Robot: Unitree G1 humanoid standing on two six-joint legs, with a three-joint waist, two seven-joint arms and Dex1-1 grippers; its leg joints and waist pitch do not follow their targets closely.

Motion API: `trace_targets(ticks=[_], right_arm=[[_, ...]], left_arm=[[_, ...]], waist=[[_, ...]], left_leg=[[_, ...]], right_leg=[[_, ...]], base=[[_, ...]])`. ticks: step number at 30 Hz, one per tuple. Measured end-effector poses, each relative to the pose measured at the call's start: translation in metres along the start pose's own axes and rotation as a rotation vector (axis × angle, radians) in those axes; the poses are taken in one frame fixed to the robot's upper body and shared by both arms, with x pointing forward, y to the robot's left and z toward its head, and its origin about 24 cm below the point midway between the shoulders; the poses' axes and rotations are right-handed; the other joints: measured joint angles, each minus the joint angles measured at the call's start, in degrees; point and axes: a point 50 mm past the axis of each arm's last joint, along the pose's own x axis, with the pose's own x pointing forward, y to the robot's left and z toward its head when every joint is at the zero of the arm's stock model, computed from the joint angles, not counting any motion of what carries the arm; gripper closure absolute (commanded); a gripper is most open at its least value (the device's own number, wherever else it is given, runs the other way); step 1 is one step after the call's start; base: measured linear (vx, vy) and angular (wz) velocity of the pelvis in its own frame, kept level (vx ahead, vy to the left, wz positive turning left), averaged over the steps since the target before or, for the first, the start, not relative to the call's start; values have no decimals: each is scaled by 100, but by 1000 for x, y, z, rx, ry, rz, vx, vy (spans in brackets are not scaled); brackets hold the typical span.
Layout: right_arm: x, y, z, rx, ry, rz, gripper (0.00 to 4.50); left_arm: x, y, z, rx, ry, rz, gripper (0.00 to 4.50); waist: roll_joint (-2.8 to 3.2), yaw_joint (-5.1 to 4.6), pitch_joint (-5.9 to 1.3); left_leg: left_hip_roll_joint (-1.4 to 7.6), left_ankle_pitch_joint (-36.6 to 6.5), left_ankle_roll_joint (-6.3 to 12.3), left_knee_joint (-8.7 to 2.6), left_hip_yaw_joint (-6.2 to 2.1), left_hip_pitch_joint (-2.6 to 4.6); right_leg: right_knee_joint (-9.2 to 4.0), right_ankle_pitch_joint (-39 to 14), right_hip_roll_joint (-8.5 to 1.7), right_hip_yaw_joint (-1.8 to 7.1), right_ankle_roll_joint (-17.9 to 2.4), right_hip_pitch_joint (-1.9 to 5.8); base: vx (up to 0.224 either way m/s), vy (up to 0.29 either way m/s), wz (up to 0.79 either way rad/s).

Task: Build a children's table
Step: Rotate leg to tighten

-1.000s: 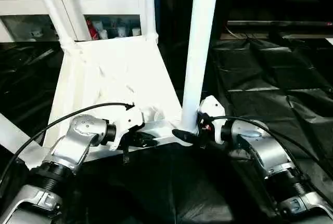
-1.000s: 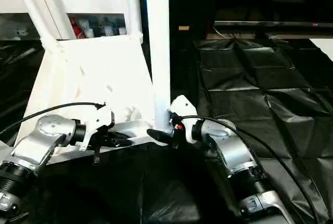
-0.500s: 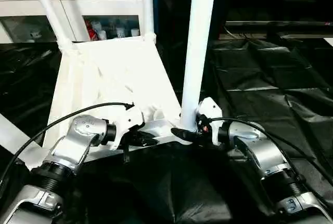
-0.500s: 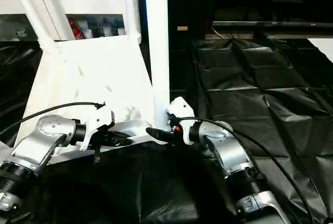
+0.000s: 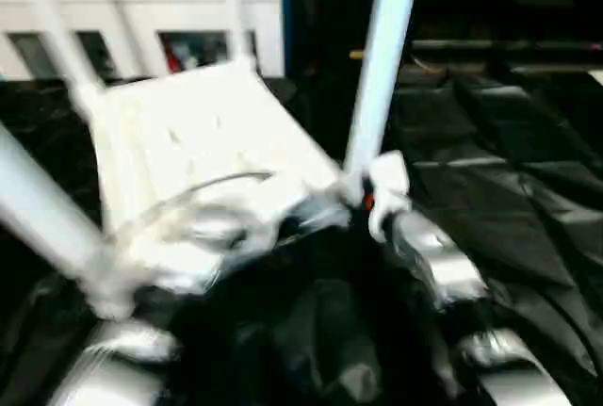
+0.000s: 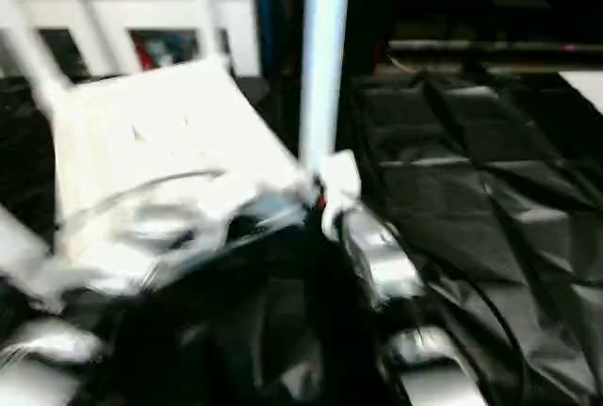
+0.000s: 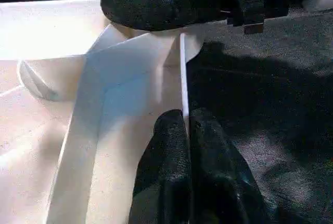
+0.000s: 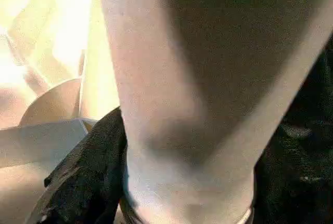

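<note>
Tabletop (image 5: pixel 193 138) is lying upside down on the black sheeting (image 5: pixel 528 199) that covers the floor, its ribbed underside facing up, with white legs standing up from its corner sockets. One leg (image 5: pixel 382 57) is rising from the near corner on the robot's right, and another leg (image 5: pixel 42 213) is slanting across the near left. The left hand (image 7: pixel 188 130) is pinching the thin near rim of the tabletop between its two black fingers, which are pressed almost together on it. The right hand (image 8: pixel 156 203) is wrapping the base of the near right leg just above its socket, one black finger (image 8: pixel 86 174) lying against the leg's side. A white cabinet (image 5: pixel 141 10) is standing behind.
</note>
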Motion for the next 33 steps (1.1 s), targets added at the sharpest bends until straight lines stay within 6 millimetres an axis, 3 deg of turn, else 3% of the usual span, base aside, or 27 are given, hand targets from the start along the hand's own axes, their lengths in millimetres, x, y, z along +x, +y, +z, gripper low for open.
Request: trace_targets(ticks=[1, 8, 13, 19, 25, 26, 33], right_arm=[[0, 0, 0, -1, -3, 0, 106], [-4, 2, -2, -11, -19, 118, 48], [-21, -3, 1, -140, -4, 383, 8], [-40, -11, 12, -246, 16, 631, 8], [-50, -18, 14, -286, 69, 752, 8], [-51, -17, 14, -295, 78, 779, 35], [-54, -13, 12, -280, 103, 862, 87]], left_arm=[[0, 0, 0, 2, -1, 0, 450], [-8, 2, -6, 49, 2, -29, 450], [-27, 4, -15, 99, 3, -124, 450], [-47, 7, -25, 134, 13, -256, 450], [-63, 7, -31, 148, 34, -359, 450], [-66, 8, -32, 151, 39, -371, 450], [-71, 10, -33, 164, 48, -400, 450]], waist=[[2, 10, -1], [3, -33, -1], [2, -32, 0], [-18, 5, 9], [-31, 79, 13], [-36, 87, 15], [-63, 113, 26]], left_leg=[[2, 11, 17, -3, -1, -16], [5, 5, 7, -5, -4, -27], [13, 6, 8, -5, -9, -30], [13, 9, 14, 6, -10, -36], [14, 11, 26, 5, -8, -40], [16, 11, 26, 4, -8, -39], [17, 7, 17, 6, -7, -40]], right_leg=[[0, 0, 1, -4, 1, -2], [6, 0, 3, -9, 1, -5], [5, 0, 7, -21, 1, -14], [-5, 0, 5, -22, 1, -15], [-14, 0, 5, -24, 0, -15], [-12, 0, 6, -26, 0, -15], [-12, 0, 4, -27, 0, -15]], base=[[0, 0, 0], [0, 0, 0], [0, 0, 0], [0, 0, 0], [0, 0, 0], [0, 0, 0], [0, 0, 0]])
